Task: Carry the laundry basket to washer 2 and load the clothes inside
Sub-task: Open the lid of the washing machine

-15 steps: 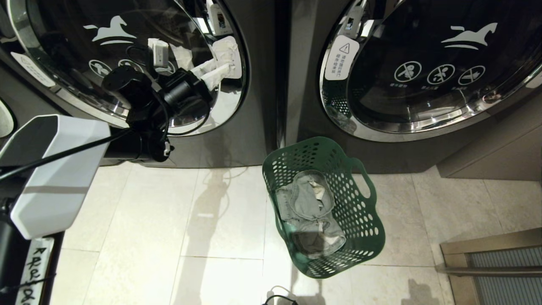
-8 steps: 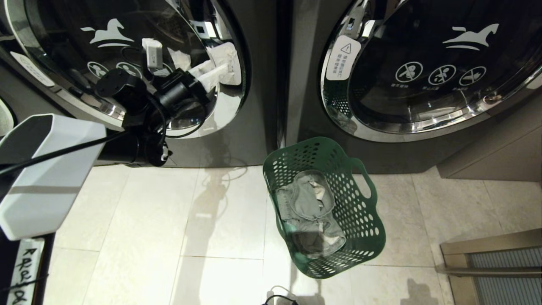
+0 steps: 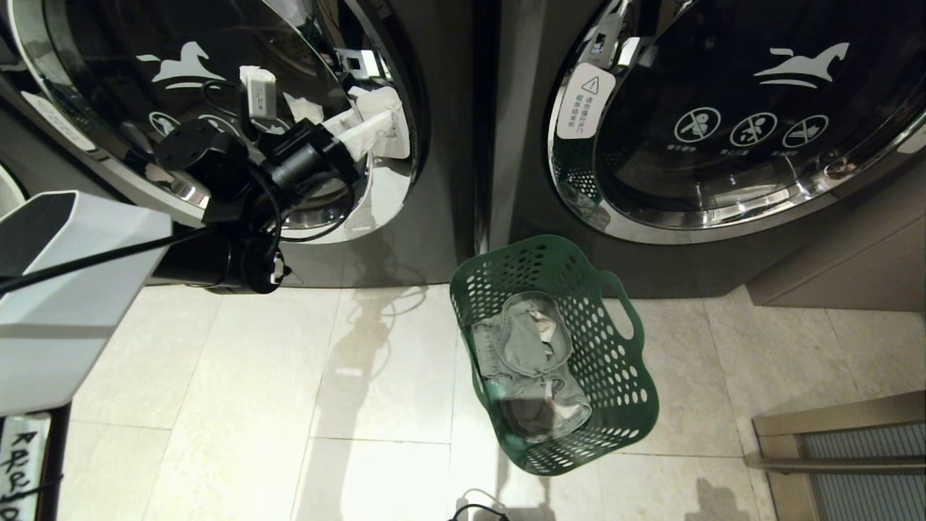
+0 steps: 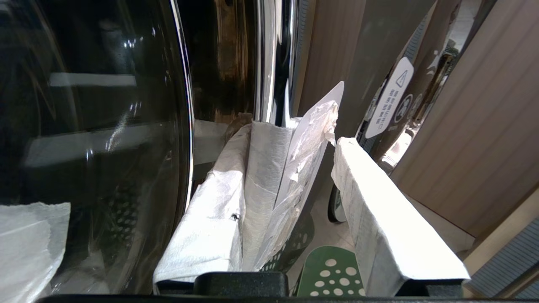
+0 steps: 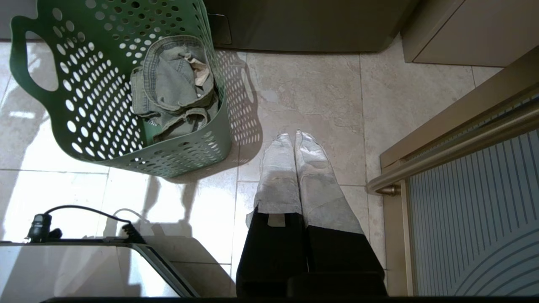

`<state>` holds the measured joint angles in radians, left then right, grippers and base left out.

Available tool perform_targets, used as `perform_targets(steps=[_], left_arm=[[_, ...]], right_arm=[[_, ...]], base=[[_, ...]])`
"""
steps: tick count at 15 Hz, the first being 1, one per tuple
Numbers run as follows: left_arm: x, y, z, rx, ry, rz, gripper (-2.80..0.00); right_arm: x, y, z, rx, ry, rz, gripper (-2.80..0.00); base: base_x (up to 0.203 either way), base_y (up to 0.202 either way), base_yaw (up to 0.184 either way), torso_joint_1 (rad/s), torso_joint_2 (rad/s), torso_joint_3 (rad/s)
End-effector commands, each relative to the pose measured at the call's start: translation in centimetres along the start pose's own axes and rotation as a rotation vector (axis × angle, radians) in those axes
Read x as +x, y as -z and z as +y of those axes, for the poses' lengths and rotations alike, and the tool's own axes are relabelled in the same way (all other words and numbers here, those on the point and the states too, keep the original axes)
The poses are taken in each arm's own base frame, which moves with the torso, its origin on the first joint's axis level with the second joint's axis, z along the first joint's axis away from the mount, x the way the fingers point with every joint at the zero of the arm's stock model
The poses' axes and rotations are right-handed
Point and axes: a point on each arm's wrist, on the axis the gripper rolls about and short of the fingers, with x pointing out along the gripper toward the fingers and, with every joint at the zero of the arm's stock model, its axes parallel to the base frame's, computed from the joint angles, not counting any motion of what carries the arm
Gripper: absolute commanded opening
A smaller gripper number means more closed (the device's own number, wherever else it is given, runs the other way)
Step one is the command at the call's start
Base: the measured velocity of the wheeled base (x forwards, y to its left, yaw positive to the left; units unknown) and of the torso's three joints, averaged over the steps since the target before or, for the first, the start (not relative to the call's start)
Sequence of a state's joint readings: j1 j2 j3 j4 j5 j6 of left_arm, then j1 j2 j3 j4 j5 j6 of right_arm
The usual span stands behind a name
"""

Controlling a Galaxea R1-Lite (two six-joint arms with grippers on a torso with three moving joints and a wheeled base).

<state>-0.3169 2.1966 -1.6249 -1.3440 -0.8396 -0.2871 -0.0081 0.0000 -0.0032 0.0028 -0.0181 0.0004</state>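
Pale tiled floor (image 3: 289,376) underfoot, glossy, catching shadows. Two dark front-loaders side by side at the back: left washer (image 3: 405,217) and right washer (image 3: 550,246), each with a chrome-ringed round door. Left door (image 3: 181,94) swung slightly off its frame at the right-hand edge, dark gap showing in the left wrist view. Right door (image 3: 723,108) flat against its machine, white warning label (image 3: 584,100) near its rim.

Green perforated basket (image 3: 615,376) standing upright on the tiles, just in front of the seam between the two machines, nearer the right one. Grey clothes (image 3: 524,354) bundled inside, well below the rim.

Left arm up at the left door, left gripper (image 3: 369,126) at the door's right-hand rim, white-wrapped fingers (image 4: 379,219) spread partway, straddling the door's edge with its white sticker (image 4: 311,139) between them; actual contact not clear. Nothing carried.

Right gripper (image 5: 294,147) hanging low over bare tiles just beside the basket, pointing down, fingers pressed together, empty. Out of the head view
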Motion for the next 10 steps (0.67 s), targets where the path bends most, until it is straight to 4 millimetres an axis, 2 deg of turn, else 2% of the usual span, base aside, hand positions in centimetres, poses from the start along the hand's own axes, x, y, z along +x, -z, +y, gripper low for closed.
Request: perform_targets(steps=[1,3,5,6,10], left_arm=[[5.0,1.6,-5.4,-0.091,0.139,-0.042,-2.80],[3.1,2.3,-3.8,-0.097,0.073,-0.004,-2.80],[1.8,2.5,-3.1,-0.102,0.038,0.018,-2.80],[1.7,2.4,-2.9,-0.090,0.035,0.010,0.00],[-0.1,3.2,-1.4,-0.048,0.000,0.005,0.00]], right_arm=[[0.0,0.0,0.0,0.000,0.000,0.002,-2.80],[0.0,0.0,0.0,0.000,0.000,0.002,-2.80],[0.0,0.0,0.0,0.001,0.000,0.002,-2.80],[0.0,0.0,0.0,0.001,0.000,0.002,-2.80],[0.0,0.0,0.0,0.001,0.000,0.003,-2.80]], base=[[0.000,0.000,0.000,0.000,0.00,0.000],[0.000,0.000,0.000,0.000,0.00,0.000],[0.000,0.000,0.000,0.000,0.00,0.000],[0.000,0.000,0.000,0.000,0.00,0.000],[0.000,0.000,0.000,0.000,0.00,0.000]])
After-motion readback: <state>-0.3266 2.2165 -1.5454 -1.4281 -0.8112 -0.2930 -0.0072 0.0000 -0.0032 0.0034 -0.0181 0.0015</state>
